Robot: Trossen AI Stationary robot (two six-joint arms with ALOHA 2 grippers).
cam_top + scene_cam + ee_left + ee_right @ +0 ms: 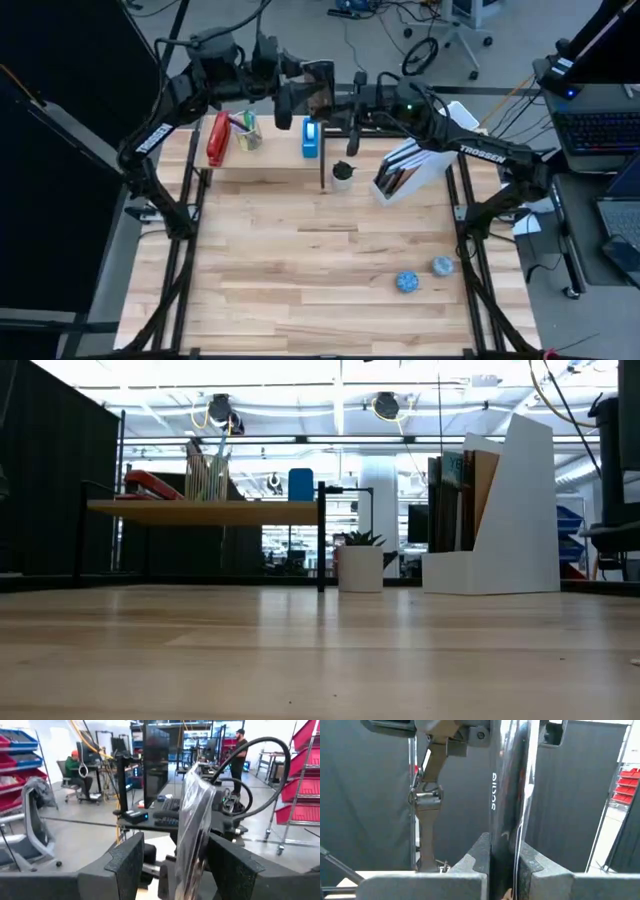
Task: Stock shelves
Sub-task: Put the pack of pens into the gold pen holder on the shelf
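The thing held between my two grippers is a thin flat item (507, 795) sleeved in clear, glossy plastic film that catches bright streaks of light. My left gripper (170, 865) has matt dark plastic fingers with a faintly grainy surface; my right gripper (501, 865) has the same dull finish. The tabletop (320, 270) is pale wood in smooth butcher-block strips with a soft sheen. The shelf (200, 511) is a light-wood plank on thin black metal legs. The file holder (520, 520) looks like smooth matt white board. The stapler (217, 140) is shiny red plastic. The small plant pot (359, 568) is plain matt white.
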